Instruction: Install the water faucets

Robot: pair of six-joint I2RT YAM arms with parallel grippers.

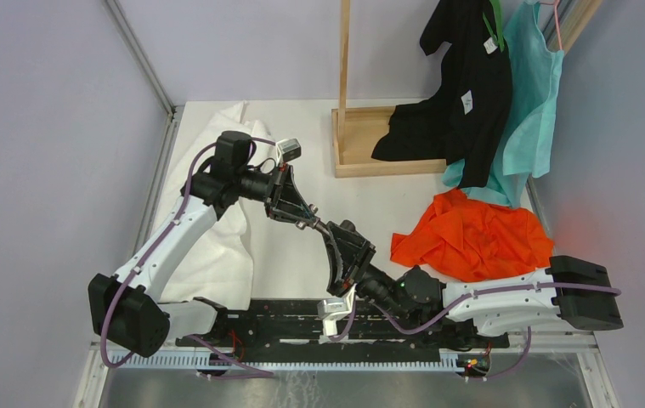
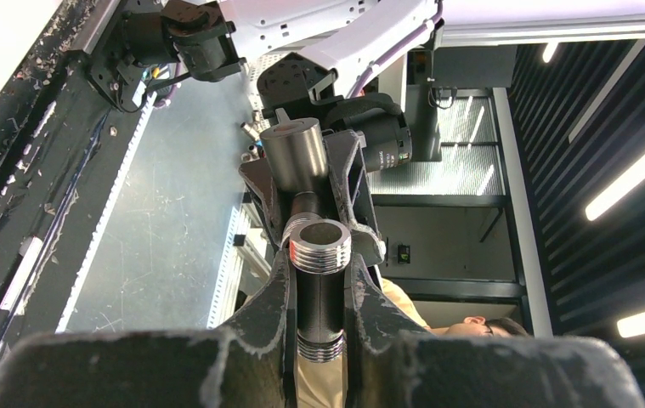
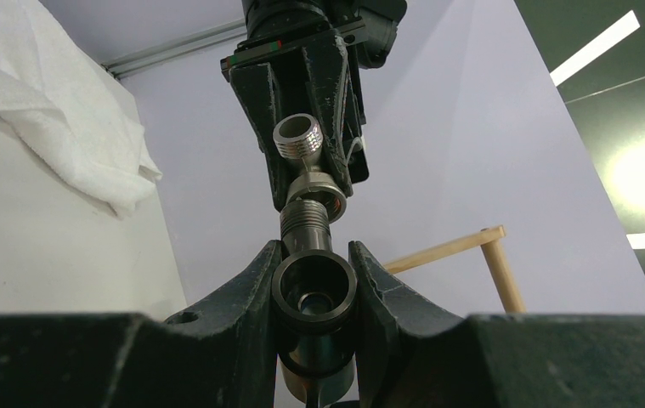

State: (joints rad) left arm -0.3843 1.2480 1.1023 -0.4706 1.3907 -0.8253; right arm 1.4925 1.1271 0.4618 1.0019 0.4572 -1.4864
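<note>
My left gripper (image 1: 304,214) is shut on one water faucet part (image 2: 319,280), a dark tube with silver threaded ends. My right gripper (image 1: 342,245) is shut on the other faucet part (image 3: 313,289), a dark fitting with a wide open ring end. Both are held in the air over the middle of the table, end to end. In the right wrist view the threaded stem (image 3: 306,223) of my right part meets the silver collar (image 3: 317,192) of the left part (image 3: 299,136). In the left wrist view the right part's grey cylinder end (image 2: 293,153) shows beyond my left fingers (image 2: 259,323).
A white cloth (image 1: 217,212) lies on the left under the left arm. An orange garment (image 1: 472,238) lies on the right. A wooden stand (image 1: 361,144) at the back carries a black garment (image 1: 463,93) and a teal one (image 1: 527,102).
</note>
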